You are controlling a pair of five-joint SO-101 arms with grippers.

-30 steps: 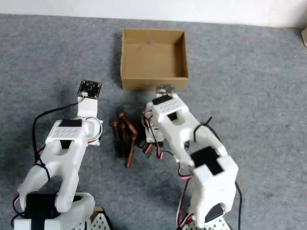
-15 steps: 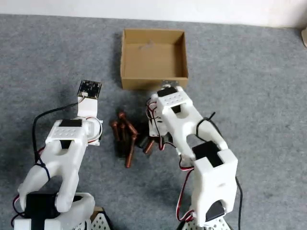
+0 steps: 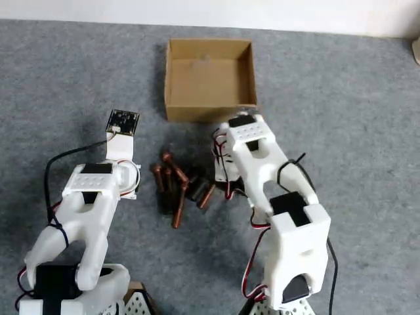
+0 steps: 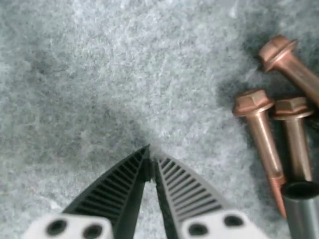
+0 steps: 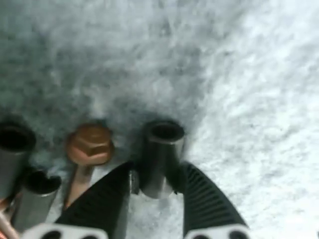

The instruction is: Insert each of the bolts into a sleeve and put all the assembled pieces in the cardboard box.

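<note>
Grips sleeve (image 5: 162,149) in right claw (image 5: 158,168), long axis in line with claw, open end outward | holds left claw (image 4: 152,157) shut, empty, just beside bolts (image 4: 259,124) (nearer arm for those) | box (image 3: 210,113) beyond bolts

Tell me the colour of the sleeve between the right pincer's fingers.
The sleeve is dark grey, nearly black; the right wrist view shows it best.

sleeve (image 4: 301,209): cut by edge | bolt (image 4: 293,65): shank cut off
</note>
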